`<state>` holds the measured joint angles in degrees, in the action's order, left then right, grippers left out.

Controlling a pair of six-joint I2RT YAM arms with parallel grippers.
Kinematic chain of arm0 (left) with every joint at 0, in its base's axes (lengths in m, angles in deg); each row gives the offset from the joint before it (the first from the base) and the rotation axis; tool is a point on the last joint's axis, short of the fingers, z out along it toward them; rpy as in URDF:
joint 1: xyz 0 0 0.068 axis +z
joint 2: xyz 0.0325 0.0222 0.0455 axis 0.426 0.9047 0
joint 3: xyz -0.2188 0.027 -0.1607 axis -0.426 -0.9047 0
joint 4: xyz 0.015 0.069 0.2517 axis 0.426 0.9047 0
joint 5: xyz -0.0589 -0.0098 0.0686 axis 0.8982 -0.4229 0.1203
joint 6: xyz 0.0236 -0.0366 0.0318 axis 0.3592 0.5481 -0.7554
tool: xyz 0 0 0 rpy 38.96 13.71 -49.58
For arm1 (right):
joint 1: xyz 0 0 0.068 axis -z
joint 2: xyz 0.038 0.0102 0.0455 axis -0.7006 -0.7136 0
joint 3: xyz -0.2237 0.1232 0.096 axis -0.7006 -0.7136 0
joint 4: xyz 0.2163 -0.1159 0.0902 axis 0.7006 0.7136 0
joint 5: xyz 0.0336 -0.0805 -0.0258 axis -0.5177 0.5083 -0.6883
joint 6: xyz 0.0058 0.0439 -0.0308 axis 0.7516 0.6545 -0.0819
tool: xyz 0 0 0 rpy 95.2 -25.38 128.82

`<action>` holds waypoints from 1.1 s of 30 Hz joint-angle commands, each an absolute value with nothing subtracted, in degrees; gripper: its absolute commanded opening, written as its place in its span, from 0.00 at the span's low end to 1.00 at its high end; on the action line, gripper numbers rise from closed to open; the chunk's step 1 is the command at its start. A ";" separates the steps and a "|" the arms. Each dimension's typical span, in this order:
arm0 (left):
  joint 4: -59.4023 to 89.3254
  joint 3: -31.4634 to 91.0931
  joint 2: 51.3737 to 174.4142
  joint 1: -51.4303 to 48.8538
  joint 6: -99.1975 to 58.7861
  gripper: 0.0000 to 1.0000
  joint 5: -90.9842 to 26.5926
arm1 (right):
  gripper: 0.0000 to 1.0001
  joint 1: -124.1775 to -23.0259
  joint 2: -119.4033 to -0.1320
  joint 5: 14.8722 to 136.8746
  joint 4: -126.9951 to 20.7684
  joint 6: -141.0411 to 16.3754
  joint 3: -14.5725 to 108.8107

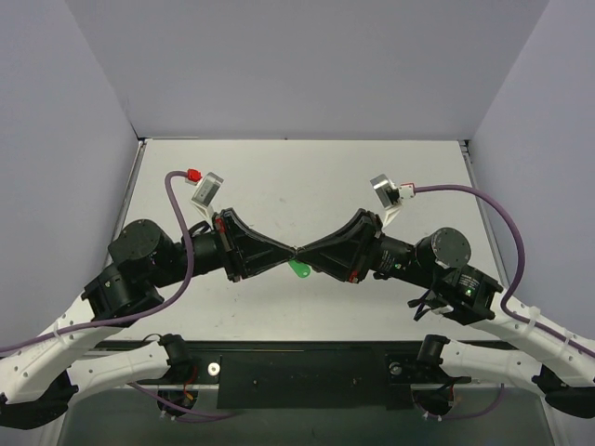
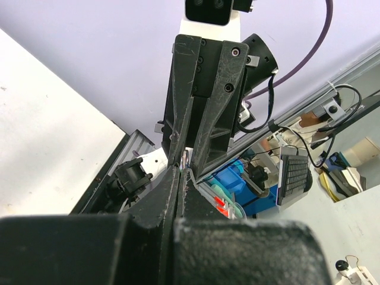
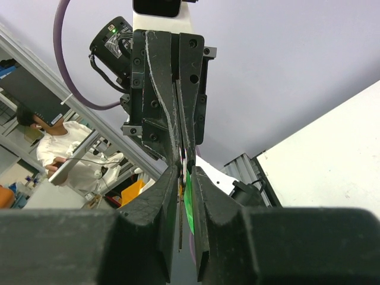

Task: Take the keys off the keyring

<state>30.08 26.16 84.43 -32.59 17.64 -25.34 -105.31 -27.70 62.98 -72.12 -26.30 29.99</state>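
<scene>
Both grippers meet tip to tip in mid-air over the table's middle. My left gripper (image 1: 289,254) (image 2: 181,171) is shut, with a thin bright metal piece, seemingly the key (image 2: 186,159), pinched at its tips. My right gripper (image 1: 306,254) (image 3: 184,173) is slightly open around the keyring, whose green tag (image 3: 187,199) stands edge-on between its fingers. The tag (image 1: 298,270) hangs just under the meeting tips. A thin dark strip (image 3: 180,219) lies beside the tag. The metal ring itself is too small to make out.
The white table (image 1: 307,177) lies below, walled by grey panels at the back and sides. Purple cables (image 1: 172,200) loop off both wrists. A black bar (image 1: 307,367) runs along the near edge between the arm bases.
</scene>
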 commanded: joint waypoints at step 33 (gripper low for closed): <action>28.49 26.55 82.66 -33.32 17.35 0.00 -29.56 | 0.12 -107.40 -28.34 66.90 -81.21 -25.38 30.20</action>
<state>30.32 25.92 83.55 -33.14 17.60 -28.36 -106.82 -28.73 66.67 -74.31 -26.73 29.99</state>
